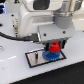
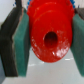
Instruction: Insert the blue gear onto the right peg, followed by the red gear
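Note:
The red gear (image 1: 54,48) is held between my gripper's (image 1: 53,46) fingers, low over the black-rimmed grey plate (image 1: 34,58). The blue gear (image 1: 49,56) lies right under it on the plate, its toothed rim showing below the red one. In the wrist view the red gear (image 2: 50,37) fills the middle, hub hole facing the camera, with the green pads (image 2: 21,45) pressed against its two sides. My gripper (image 2: 50,44) is shut on it. The right peg is hidden by the gears. I cannot tell whether the red gear touches the blue gear.
The plate lies on a white table (image 1: 15,72). The arm's white body (image 1: 35,20) and a black cable (image 1: 12,36) hang over the scene on the exterior view's left.

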Robot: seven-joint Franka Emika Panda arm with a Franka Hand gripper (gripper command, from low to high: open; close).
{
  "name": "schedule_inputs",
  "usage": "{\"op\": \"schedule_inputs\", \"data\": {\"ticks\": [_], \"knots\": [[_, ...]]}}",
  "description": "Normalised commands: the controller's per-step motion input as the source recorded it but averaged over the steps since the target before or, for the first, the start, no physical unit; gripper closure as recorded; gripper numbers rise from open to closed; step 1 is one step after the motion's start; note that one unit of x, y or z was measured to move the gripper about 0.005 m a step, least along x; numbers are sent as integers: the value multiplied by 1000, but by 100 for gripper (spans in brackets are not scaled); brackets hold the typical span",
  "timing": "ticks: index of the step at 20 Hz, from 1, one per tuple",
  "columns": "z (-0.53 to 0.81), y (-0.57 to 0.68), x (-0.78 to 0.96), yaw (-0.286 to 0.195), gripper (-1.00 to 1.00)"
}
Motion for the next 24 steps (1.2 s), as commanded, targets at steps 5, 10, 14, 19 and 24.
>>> {"op": "schedule_inputs", "data": {"ticks": [5,10,14,19,24], "knots": [[253,3,-3,0,100],[103,-31,-33,0,100],[-6,-52,103,0,100],[-69,-78,189,0,100],[-45,-89,214,0,100]]}}
